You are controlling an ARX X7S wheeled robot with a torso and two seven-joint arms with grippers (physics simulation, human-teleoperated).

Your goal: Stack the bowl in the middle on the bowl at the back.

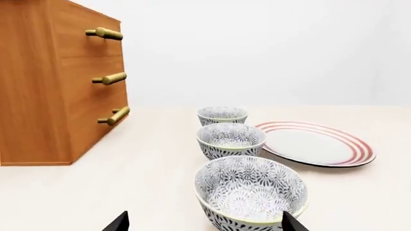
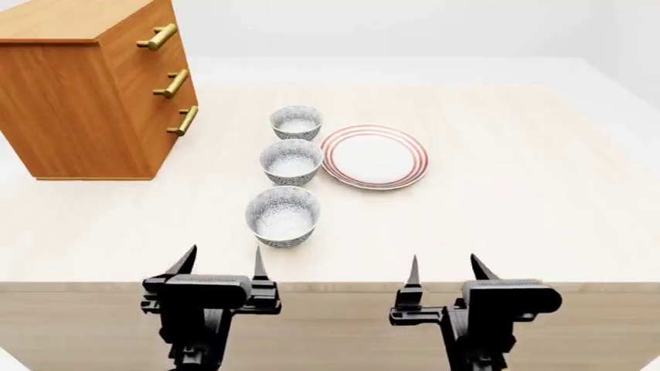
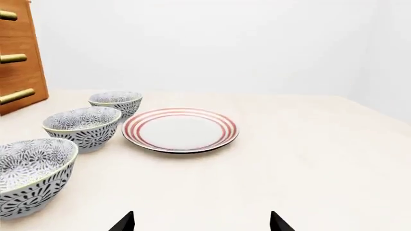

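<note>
Three speckled grey-and-white bowls stand in a row on the table. The bowl in the middle [image 2: 292, 161] [image 1: 230, 140] [image 3: 83, 126] sits between the bowl at the back [image 2: 296, 122] [image 1: 222, 115] [image 3: 116, 102] and a nearer bowl [image 2: 284, 216] [image 1: 250, 192] [image 3: 29, 173]. My left gripper [image 2: 219, 261] [image 1: 204, 224] is open near the table's front edge, just short of the nearer bowl. My right gripper [image 2: 447, 268] [image 3: 201, 222] is open over bare table at the front, holding nothing.
A white plate with red rings [image 2: 373, 157] [image 1: 314, 143] [image 3: 180, 130] lies right of the middle bowl, close to it. A wooden drawer cabinet [image 2: 88, 93] [image 1: 51, 86] with brass handles stands at the back left of the table [image 2: 515, 193].
</note>
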